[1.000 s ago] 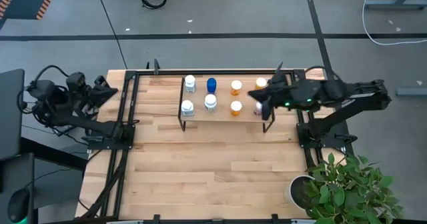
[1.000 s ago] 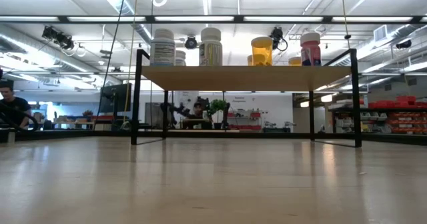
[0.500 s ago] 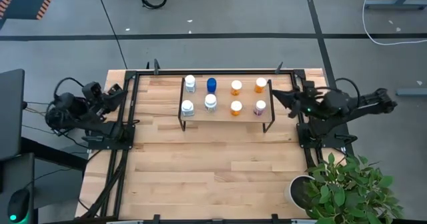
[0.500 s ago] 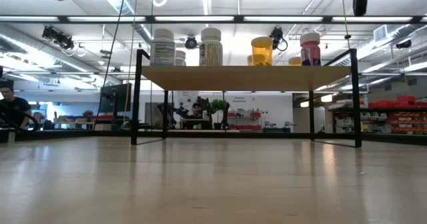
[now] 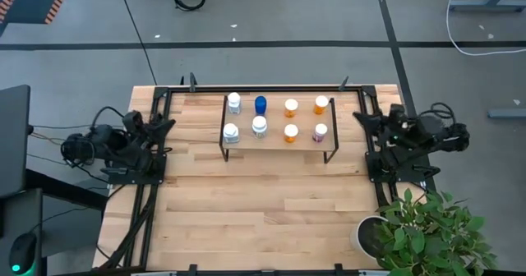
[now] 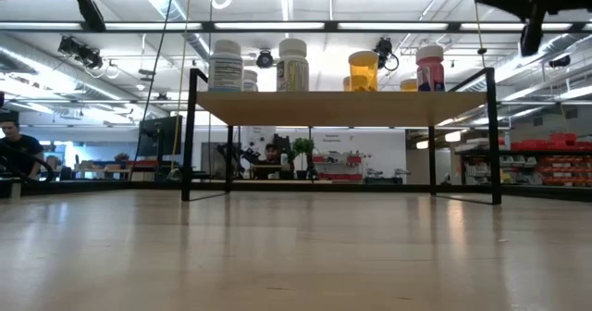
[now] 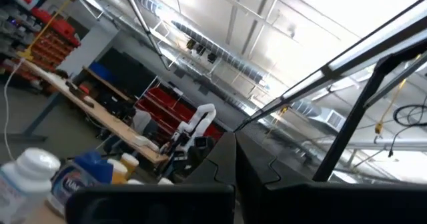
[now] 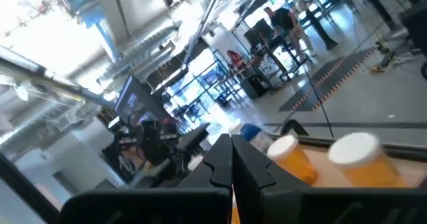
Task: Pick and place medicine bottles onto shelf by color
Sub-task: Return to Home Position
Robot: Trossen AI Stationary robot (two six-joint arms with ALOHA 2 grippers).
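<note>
At the twelve o'clock edge of the table [image 5: 246, 227] in the high view, the shelf [image 5: 275, 118] is carrying all eight medicine bottles in two rows. Toward nine o'clock are standing three white bottles [image 5: 231, 133] and the blue bottle [image 5: 260, 104], toward three o'clock three orange bottles [image 5: 291, 108], with the pink bottle [image 5: 320, 132] sitting at the front corner on that side. The right gripper [image 5: 362, 117], which was reaching over the pink bottle a second ago, is now drawing back at two o'clock, clear of the shelf, its arm folding over its base at the table's edge. The left gripper [image 5: 164, 126] is swinging in at ten o'clock, well apart from the shelf

In the low view the shelf is showing its front row standing upright, the pink bottle at the three o'clock end. A dark arm part [image 6: 523, 1] is hanging into each top corner, where a second ago none was showing

In the left wrist view that arm's fingers [image 7: 207, 174] are pressing together with nothing between them, and a white bottle, the blue bottle and an orange one are showing beyond them

In the right wrist view the fingers [image 8: 252, 176] are likewise lying closed and empty, with two orange bottles just beyond

Judging by this, the sorting is looking finished: every bottle is standing on the shelf, grouped by colour, and both arms are only settling back to rest
</note>
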